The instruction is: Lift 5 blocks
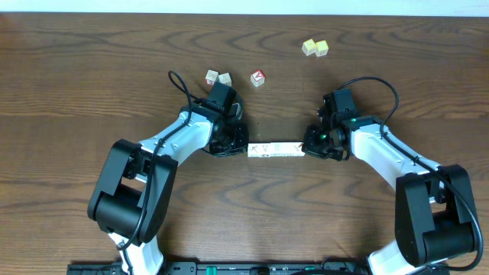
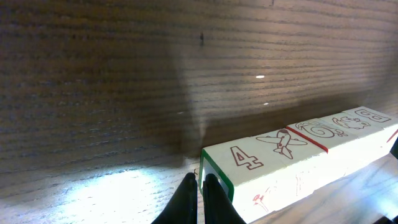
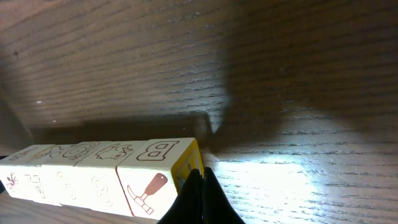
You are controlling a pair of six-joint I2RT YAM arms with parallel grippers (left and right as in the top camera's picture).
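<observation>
Overhead, the blocks (image 1: pixel 275 150) lie end to end as one short bar at the middle of the table (image 1: pixel 76 61), with the long axis running from 9 o'clock to 3 o'clock. The left claw (image 1: pixel 244 148) is at the bar's 9 o'clock end and the right claw (image 1: pixel 307 148) at its 3 o'clock end, each about equally near. Both claws are closed and grip nothing. The wrist views show their pinched tips butted against the end faces, the left on a green-edged face (image 2: pixel 214 177) and the right on a yellow one (image 3: pixel 186 163). The bar seems to be held only by the two arms pressing inward along its length. Whether it is clear of the table I cannot tell.

A lift would likely need both arms to rise together and keep that push in line, or the bar could buckle in the middle.

Toward 12 o'clock, well apart from the bar, lie a red-faced cube (image 1: pixel 257 77), two tan cubes (image 1: pixel 218 77) and two pale yellow cubes (image 1: pixel 315 48).
</observation>
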